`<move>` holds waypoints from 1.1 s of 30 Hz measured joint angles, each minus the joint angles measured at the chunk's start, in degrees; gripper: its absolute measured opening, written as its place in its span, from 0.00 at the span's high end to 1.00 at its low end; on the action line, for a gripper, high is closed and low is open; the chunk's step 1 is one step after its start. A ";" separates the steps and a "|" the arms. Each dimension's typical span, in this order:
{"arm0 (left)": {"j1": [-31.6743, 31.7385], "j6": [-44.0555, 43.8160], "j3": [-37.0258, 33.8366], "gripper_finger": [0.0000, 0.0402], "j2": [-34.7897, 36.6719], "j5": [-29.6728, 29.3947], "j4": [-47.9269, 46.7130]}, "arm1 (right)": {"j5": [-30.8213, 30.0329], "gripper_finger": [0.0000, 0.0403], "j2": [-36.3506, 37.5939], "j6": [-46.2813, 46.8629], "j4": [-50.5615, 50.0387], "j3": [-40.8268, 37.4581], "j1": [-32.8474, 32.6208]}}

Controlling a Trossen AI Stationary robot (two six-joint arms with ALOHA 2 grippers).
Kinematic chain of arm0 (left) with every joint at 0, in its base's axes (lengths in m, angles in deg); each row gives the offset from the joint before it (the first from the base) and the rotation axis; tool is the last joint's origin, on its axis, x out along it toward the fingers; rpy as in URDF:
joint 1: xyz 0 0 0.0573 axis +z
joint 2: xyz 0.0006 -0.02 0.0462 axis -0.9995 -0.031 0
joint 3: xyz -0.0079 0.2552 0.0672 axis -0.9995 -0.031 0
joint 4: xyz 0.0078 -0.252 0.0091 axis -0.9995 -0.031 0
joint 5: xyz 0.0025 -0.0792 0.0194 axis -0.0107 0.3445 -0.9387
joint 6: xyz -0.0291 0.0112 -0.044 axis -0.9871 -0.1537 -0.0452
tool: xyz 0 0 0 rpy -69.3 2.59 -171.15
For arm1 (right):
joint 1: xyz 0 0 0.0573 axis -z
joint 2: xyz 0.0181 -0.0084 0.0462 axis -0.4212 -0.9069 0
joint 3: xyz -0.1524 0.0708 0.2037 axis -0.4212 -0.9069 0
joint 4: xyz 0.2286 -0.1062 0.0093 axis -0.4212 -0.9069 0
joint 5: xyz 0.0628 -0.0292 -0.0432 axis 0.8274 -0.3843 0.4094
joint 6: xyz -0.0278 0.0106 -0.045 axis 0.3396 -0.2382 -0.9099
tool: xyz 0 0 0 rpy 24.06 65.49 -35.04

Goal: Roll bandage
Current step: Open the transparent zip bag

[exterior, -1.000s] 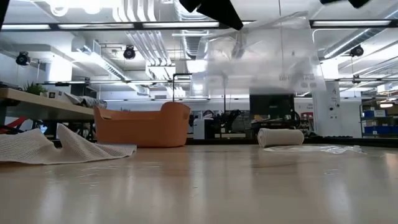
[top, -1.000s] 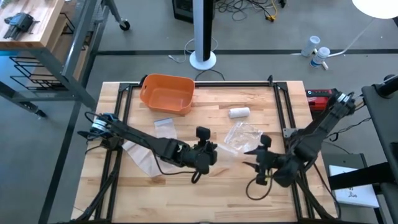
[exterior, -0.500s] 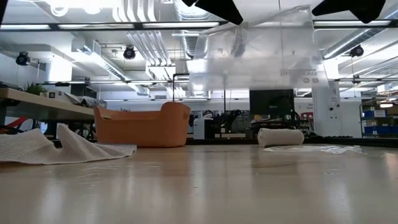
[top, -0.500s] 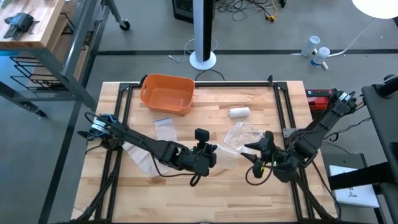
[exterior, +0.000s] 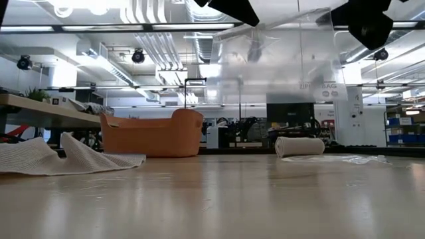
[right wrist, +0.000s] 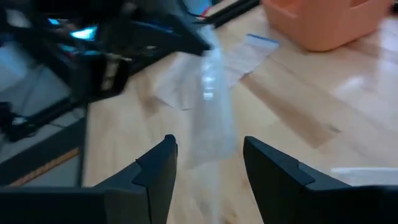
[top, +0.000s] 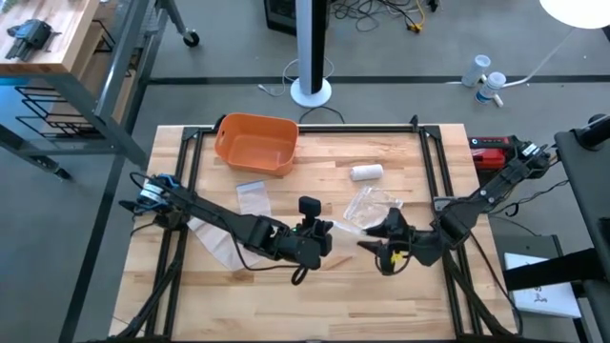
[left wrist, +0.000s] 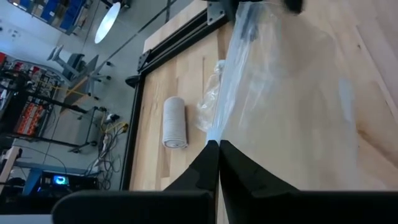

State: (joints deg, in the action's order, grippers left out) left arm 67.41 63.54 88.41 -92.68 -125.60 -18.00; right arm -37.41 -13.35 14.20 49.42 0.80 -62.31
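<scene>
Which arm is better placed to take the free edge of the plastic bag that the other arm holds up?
The right one, probably. The left gripper is shut on the clear plastic bag. The right gripper is open, empty, and faces the bag's free edge from nearby.
</scene>
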 joint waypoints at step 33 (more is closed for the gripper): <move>1.22 -9.55 -0.13 0.64 -0.11 10.84 0.11 | 6.29 1.00 -0.04 -38.26 1.23 -0.20 0.79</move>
State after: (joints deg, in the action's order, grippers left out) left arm 68.63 53.99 88.28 -92.79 -114.77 -17.89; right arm -31.12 -13.40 -24.07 50.65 0.60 -61.52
